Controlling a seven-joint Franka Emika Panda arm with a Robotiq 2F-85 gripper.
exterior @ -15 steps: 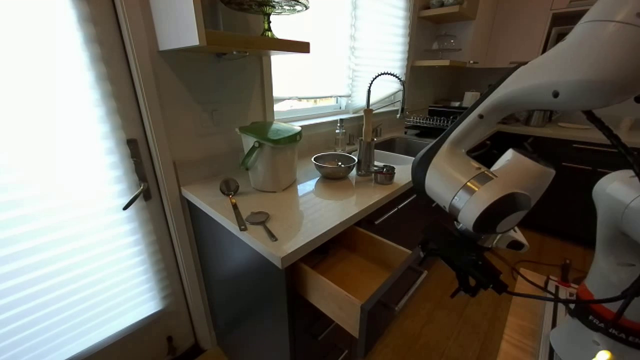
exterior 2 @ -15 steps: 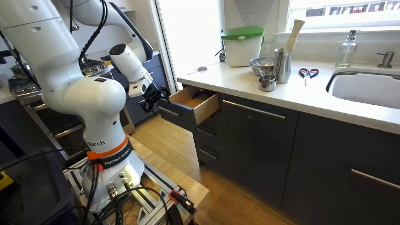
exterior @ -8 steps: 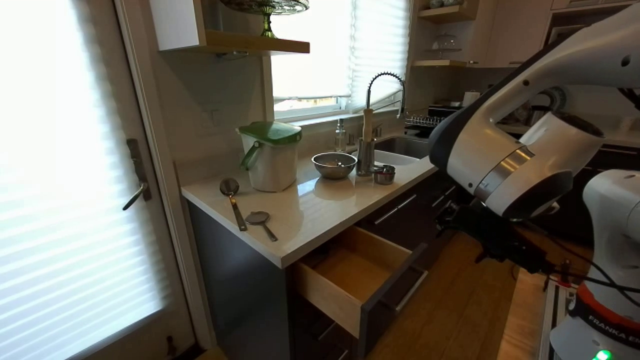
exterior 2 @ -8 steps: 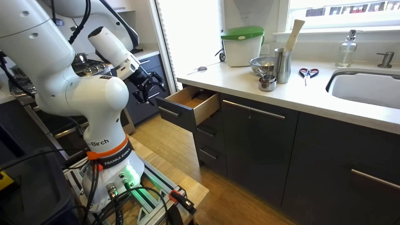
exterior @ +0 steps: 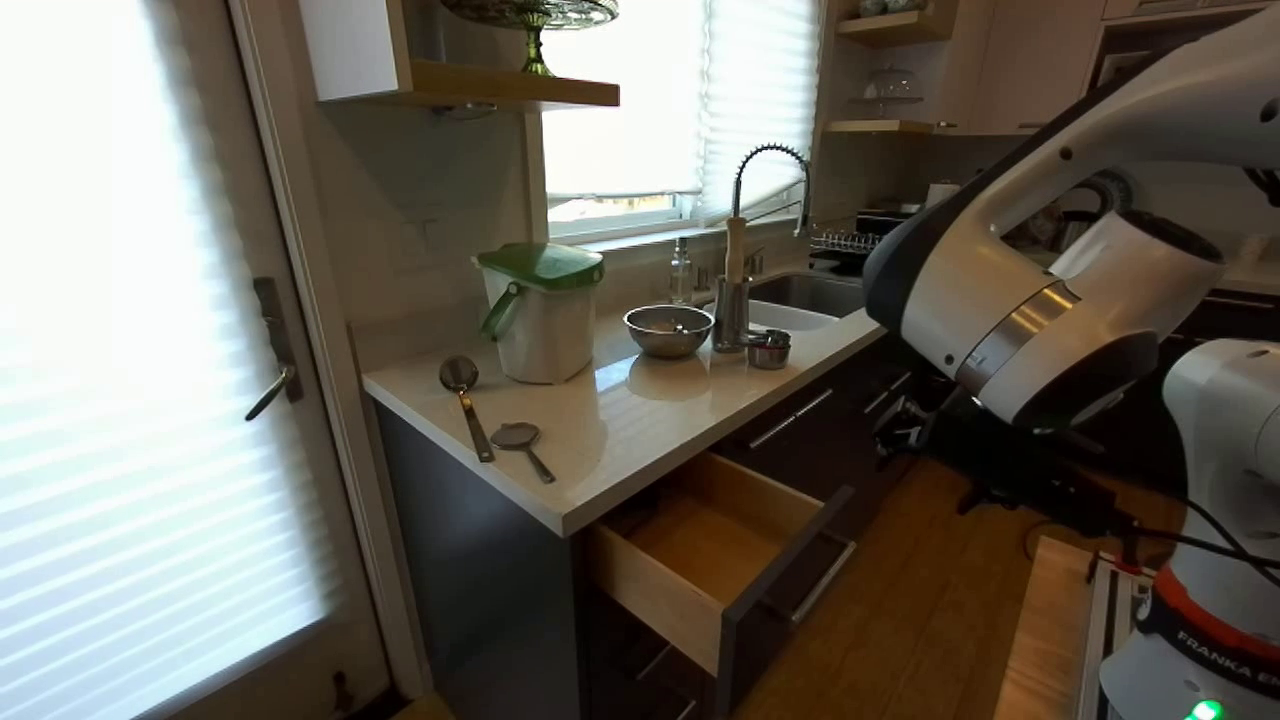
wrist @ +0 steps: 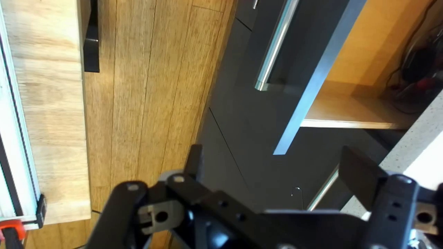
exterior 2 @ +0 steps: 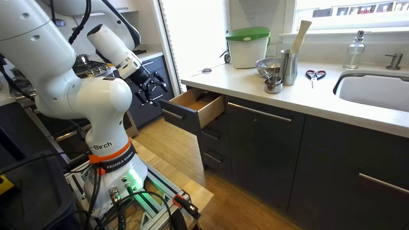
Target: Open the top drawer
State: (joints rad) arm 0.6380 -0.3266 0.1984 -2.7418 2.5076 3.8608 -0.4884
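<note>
The top drawer stands pulled out from the stack, its dark front [exterior 2: 182, 118] and tan wooden interior [exterior: 715, 525] showing in both exterior views. Its slim metal bar handle [exterior: 822, 582] is on the outer face and also shows in the wrist view [wrist: 277, 45]. My gripper [exterior 2: 156, 95] is open and empty, apart from the drawer, on the robot's side of its front. In the wrist view my gripper [wrist: 271, 155] has its fingers wide apart, with the end of the drawer front beyond them. Dark items [wrist: 420, 65] lie at the back inside the drawer.
A white counter [exterior 2: 223, 75] overhangs the drawer. On it stand a green-lidded bin [exterior 2: 249, 48], a metal bowl [exterior: 668, 332], a utensil cup [exterior 2: 289, 68] and scissors [exterior 2: 315, 75]. Closed drawers and a cabinet [exterior 2: 262, 140] stand below. A wooden platform [wrist: 48, 114] carries the robot.
My gripper has moved up from beside the drawer's front and turned, mostly during the first half second. The drawer stays pulled out. The base light has turned from whitish to green.
</note>
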